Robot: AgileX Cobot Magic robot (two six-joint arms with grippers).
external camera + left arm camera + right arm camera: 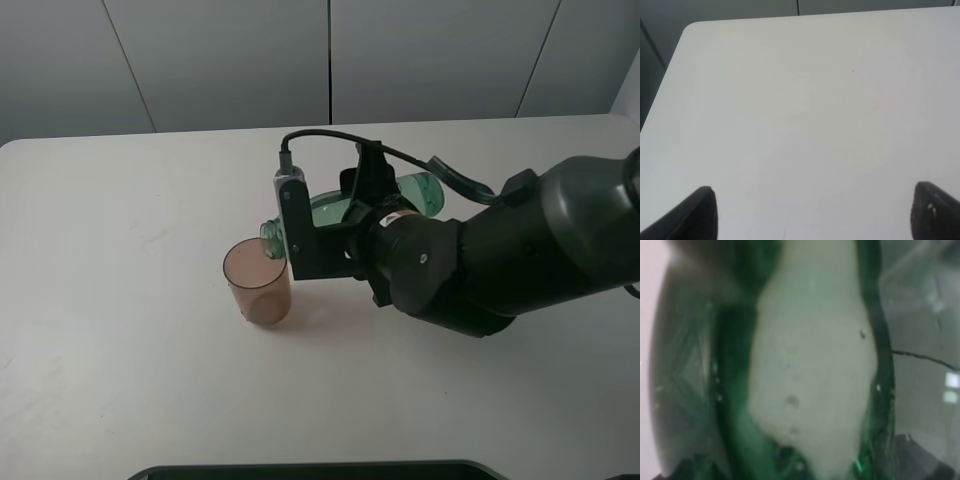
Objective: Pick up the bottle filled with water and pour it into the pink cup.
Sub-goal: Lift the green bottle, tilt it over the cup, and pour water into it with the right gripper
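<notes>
The green-tinted bottle (330, 210) lies nearly horizontal in my right gripper (325, 232), which is shut on its middle. Its capless neck (271, 237) points left and sits right over the rim of the pink cup (259, 282), which stands upright on the white table. The bottle's base (428, 190) points to the back right. The right wrist view is filled by the bottle's green wall (735, 390), very close and blurred. My left gripper (812, 212) is open over bare table, with only its two dark fingertips (697, 215) showing; it does not appear in the high view.
The white table (120, 230) spreads around the cup. A black cable (330, 137) loops above the right wrist. A dark edge (310, 470) runs along the front of the table. Grey wall panels stand behind.
</notes>
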